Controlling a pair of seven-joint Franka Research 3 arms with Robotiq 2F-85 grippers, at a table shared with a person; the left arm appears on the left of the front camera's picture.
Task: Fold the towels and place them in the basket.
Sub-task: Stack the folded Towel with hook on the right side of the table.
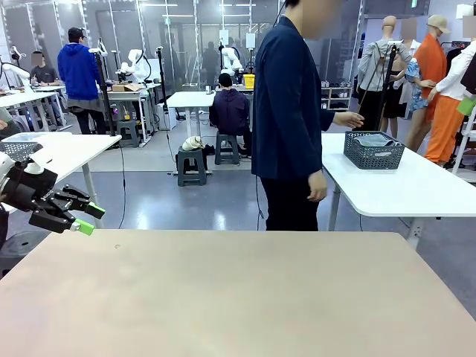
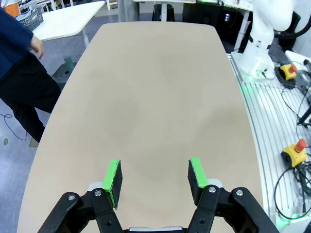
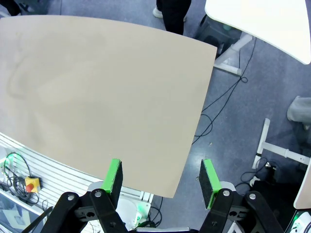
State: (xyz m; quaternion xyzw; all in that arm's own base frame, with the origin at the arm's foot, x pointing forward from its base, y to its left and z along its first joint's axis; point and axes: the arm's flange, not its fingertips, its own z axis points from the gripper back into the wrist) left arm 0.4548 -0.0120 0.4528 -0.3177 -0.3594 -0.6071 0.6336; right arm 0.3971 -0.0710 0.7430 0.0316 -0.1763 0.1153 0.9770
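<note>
Towels (image 1: 374,140) lay in the basket (image 1: 373,151) on a white worktop (image 1: 416,186) at right, beside a person (image 1: 291,111). Left gripper (image 1: 80,217) and right gripper (image 3: 160,177) hung empty, jaws apart.

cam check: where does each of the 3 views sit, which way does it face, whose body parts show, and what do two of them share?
Front view: fixed on the robot's side, faces across the beige table toward the person reaching for the basket on a white side table; left gripper shows.
Left wrist view: looks down along the table; left gripper jaws open, empty.
Right wrist view: above the table's edge and floor; right gripper jaws open, empty.
Shared: the beige table is in all three views; front and left wrist both show the person.
</note>
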